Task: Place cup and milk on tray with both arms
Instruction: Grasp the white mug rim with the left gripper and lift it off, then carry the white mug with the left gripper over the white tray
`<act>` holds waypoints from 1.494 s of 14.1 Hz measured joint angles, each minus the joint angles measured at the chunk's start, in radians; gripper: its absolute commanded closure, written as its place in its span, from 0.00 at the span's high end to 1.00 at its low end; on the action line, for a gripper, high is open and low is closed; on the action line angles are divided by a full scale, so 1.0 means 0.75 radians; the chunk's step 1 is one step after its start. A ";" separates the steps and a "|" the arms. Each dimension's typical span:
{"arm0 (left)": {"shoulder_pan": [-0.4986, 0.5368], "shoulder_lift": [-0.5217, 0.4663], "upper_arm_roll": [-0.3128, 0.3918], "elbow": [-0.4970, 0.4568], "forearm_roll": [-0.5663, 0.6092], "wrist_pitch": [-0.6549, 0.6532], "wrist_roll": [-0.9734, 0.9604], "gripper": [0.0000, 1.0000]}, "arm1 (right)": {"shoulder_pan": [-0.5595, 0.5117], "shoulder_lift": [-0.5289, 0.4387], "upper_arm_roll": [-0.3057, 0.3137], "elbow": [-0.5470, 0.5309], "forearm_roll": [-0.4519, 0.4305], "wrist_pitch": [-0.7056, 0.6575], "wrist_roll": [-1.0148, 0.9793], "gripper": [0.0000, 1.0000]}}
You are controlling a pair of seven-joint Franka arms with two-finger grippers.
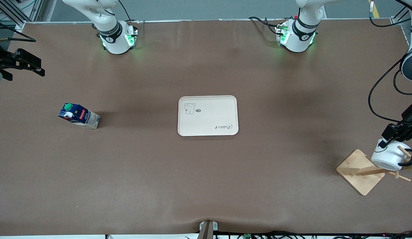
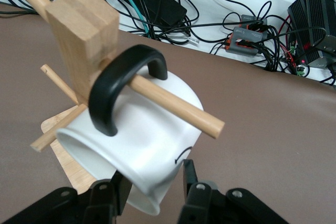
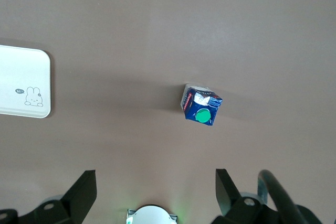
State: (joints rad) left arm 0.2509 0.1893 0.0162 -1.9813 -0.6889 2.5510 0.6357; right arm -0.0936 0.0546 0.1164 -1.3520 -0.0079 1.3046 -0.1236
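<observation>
The white cup (image 1: 390, 156) hangs by its black handle (image 2: 113, 90) on a peg of the wooden rack (image 1: 359, 172) at the left arm's end of the table. My left gripper (image 1: 391, 133) is at the cup (image 2: 142, 145), with one finger (image 2: 188, 174) against its side by the drawn face and the other inside its open mouth. The milk (image 1: 79, 115) stands on the table toward the right arm's end and shows from above in the right wrist view (image 3: 202, 109). My right gripper (image 1: 33, 64) hangs open and empty, high over that end. The tray (image 1: 208, 115) lies mid-table, bare.
The rack's post (image 2: 84, 30) and pegs (image 2: 173, 103) surround the cup. The tray's corner shows in the right wrist view (image 3: 23, 82). Cables and boxes (image 2: 247, 40) lie off the table edge next to the rack.
</observation>
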 measured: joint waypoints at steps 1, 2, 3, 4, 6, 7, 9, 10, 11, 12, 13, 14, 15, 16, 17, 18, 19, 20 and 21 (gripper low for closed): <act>-0.002 0.003 -0.002 0.004 0.000 0.000 0.000 0.21 | 0.000 0.001 0.000 0.000 0.000 0.001 0.000 1.00; -0.004 0.003 -0.005 0.006 -0.001 -0.001 0.000 0.16 | 0.000 0.001 0.000 0.000 0.000 0.001 0.000 1.00; -0.008 0.003 -0.010 0.007 -0.002 -0.002 0.000 0.12 | 0.000 0.001 -0.001 0.000 0.000 0.001 0.000 1.00; -0.011 0.004 -0.011 0.008 -0.002 -0.001 0.000 0.10 | 0.000 0.001 -0.001 0.000 0.000 0.002 0.000 1.00; -0.017 0.001 -0.025 0.019 -0.004 -0.003 0.007 0.00 | 0.000 0.001 -0.002 0.000 0.000 0.002 0.000 1.00; -0.020 0.003 -0.032 0.020 -0.004 -0.002 0.007 0.00 | 0.000 0.001 -0.002 0.000 0.000 0.002 0.000 1.00; -0.017 0.003 -0.049 0.022 -0.004 0.006 0.009 0.00 | 0.000 0.001 -0.003 0.000 0.000 0.002 0.000 1.00; -0.016 0.002 -0.055 0.024 -0.004 0.006 0.009 0.00 | 0.000 0.001 -0.003 0.000 0.000 0.002 0.000 1.00; -0.014 -0.002 -0.065 0.025 -0.004 0.007 0.009 0.00 | 0.000 0.001 -0.003 0.000 0.000 0.002 0.000 1.00; -0.012 -0.011 -0.077 0.025 -0.004 0.006 0.009 0.00 | -0.001 0.001 -0.004 0.000 0.000 0.001 0.000 1.00; -0.012 -0.025 -0.085 0.024 -0.003 -0.004 0.009 0.00 | -0.001 0.001 -0.004 0.000 0.000 0.001 0.000 1.00; -0.012 -0.045 -0.089 0.021 -0.003 -0.050 0.006 0.00 | -0.001 0.002 -0.004 0.000 0.000 0.001 0.000 1.00; -0.011 -0.071 -0.089 0.020 -0.003 -0.116 -0.007 0.00 | -0.001 0.002 -0.005 0.000 0.000 0.001 0.000 1.00; -0.011 -0.098 -0.091 0.020 -0.003 -0.185 -0.027 0.00 | -0.001 0.002 -0.005 0.000 0.000 0.001 0.000 1.00; -0.012 -0.125 -0.104 0.020 0.001 -0.248 -0.058 0.00 | -0.001 0.002 -0.005 0.000 0.000 0.001 0.000 1.00; -0.013 -0.148 -0.130 0.019 0.032 -0.288 -0.117 0.00 | -0.001 0.002 -0.005 0.000 0.000 0.001 0.000 1.00; -0.014 -0.170 -0.170 0.018 0.112 -0.318 -0.235 0.00 | -0.001 0.002 -0.005 0.000 0.000 0.001 0.000 1.00; -0.015 -0.192 -0.217 0.019 0.222 -0.347 -0.398 0.00 | -0.001 0.002 -0.006 0.000 0.000 0.001 0.000 1.00; -0.016 -0.215 -0.277 0.020 0.341 -0.377 -0.583 0.00 | -0.001 0.002 -0.006 0.000 0.000 0.001 0.000 1.00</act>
State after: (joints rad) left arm 0.2388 0.0280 -0.1914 -1.9661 -0.4335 2.2684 0.1982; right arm -0.0943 0.0560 0.1120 -1.3522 -0.0078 1.3057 -0.1236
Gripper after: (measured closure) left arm 0.934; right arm 0.000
